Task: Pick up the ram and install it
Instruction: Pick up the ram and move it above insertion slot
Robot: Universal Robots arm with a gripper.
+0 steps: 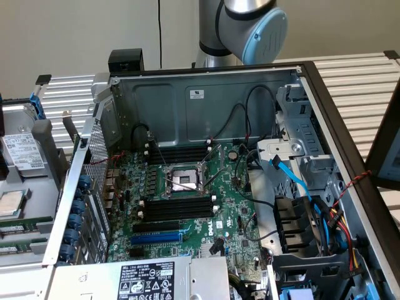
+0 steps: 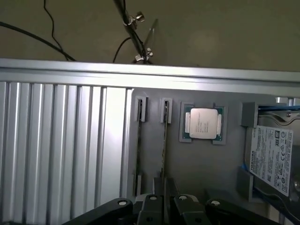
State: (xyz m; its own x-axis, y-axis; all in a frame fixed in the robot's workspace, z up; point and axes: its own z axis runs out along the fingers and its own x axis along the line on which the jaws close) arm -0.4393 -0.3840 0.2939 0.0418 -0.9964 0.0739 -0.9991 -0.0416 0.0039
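Note:
Two ram sticks stand on edge in grey holders on a tray. In the wrist view one ram (image 2: pixel 164 145) runs straight into my gripper (image 2: pixel 165 185), whose black linkage sits over the stick's near end. The second ram (image 2: pixel 138 145) lies parallel beside it. In the exterior view the same sticks appear as green strips (image 1: pixel 19 226) at the exterior view's left, outside the computer case. The motherboard (image 1: pixel 187 194) lies in the open case with black memory slots (image 1: pixel 176 209) beside the processor socket (image 1: pixel 182 180).
A processor chip (image 2: pixel 203 123) and a hard drive (image 2: pixel 273 159) share the tray beyond the sticks. A ribbed aluminium table (image 2: pixel 61 150) lies on the sticks' other side. The case wall (image 1: pixel 75 187), the cables (image 1: pixel 294 181) and the drive cage (image 1: pixel 300 156) crowd the case.

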